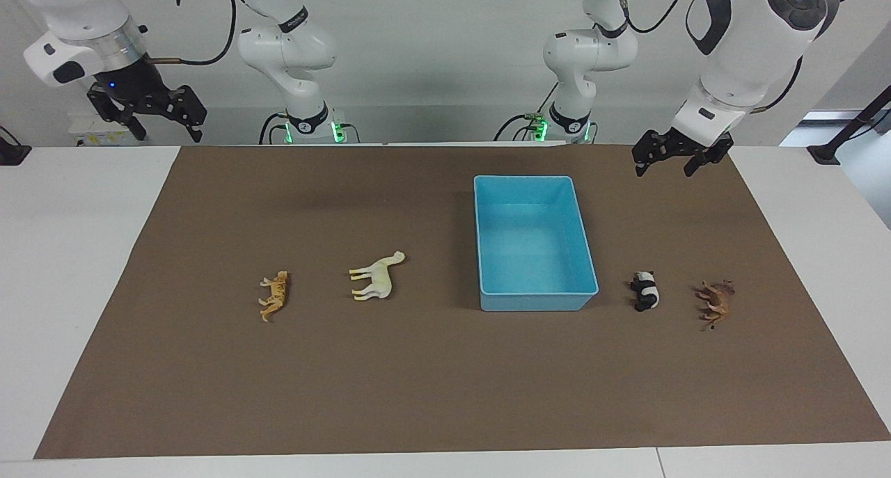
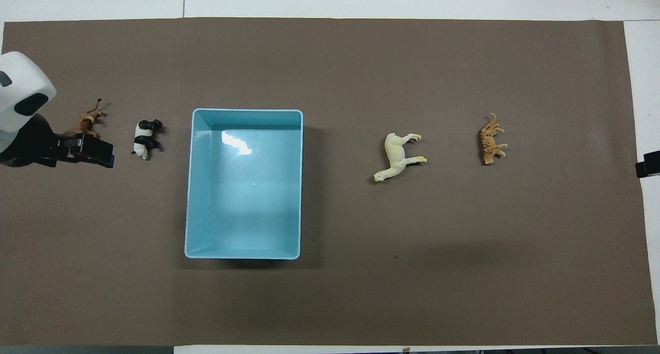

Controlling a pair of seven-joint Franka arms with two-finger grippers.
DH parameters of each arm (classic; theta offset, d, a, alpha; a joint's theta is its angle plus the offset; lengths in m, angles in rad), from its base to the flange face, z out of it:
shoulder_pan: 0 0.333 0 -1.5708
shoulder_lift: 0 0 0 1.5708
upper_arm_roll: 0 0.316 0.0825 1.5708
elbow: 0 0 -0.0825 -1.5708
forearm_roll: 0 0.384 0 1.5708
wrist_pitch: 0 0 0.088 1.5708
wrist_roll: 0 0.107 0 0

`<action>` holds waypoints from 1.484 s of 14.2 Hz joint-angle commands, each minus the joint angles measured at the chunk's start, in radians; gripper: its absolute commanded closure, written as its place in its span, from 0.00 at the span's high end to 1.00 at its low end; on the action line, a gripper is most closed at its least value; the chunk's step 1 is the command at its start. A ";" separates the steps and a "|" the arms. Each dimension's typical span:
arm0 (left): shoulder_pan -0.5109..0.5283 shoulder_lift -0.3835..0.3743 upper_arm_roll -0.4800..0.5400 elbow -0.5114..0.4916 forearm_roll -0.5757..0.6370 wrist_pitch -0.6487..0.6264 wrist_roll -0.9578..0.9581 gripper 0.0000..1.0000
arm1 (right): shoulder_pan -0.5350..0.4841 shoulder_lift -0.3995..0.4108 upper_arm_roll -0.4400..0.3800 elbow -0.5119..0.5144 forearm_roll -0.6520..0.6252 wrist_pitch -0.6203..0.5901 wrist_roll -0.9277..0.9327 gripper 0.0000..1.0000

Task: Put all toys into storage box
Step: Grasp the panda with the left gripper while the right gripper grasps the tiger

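Four toys lie on their sides on the brown mat. The orange tiger point(image 1: 273, 295) point(image 2: 491, 139) and cream horse point(image 1: 376, 276) point(image 2: 399, 155) lie toward the right arm's end. The panda point(image 1: 645, 291) point(image 2: 145, 138) and dark brown animal point(image 1: 715, 303) point(image 2: 88, 123) lie toward the left arm's end. The light blue storage box point(image 1: 536, 301) point(image 2: 242, 204) stands empty between horse and panda. My left gripper point(image 1: 666, 163) point(image 2: 95, 152) hangs open and empty, raised over the mat near the panda and brown animal. My right gripper point(image 1: 167, 126) point(image 2: 648, 164) waits open, raised over the table's right-arm end.
The brown mat point(image 1: 445, 380) covers most of the white table point(image 1: 69, 255). Both arm bases stand at the robots' edge of the table. Black stands sit at the table's two corners nearest the robots.
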 commanded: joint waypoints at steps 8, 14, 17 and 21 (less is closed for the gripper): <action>0.001 -0.012 0.003 -0.015 0.016 0.016 0.008 1.00 | -0.003 -0.014 0.003 -0.011 0.013 -0.017 0.012 1.00; 0.023 -0.042 0.003 -0.100 0.016 0.120 -0.028 1.00 | 0.008 -0.011 0.006 -0.160 0.023 0.174 0.015 1.00; 0.063 0.036 0.003 -0.096 0.017 0.238 -0.026 1.00 | 0.026 0.062 0.006 -0.238 0.060 0.312 0.011 1.00; 0.072 0.191 0.003 -0.101 0.020 0.433 -0.020 1.00 | 0.074 0.237 0.006 -0.252 0.100 0.524 -0.005 1.00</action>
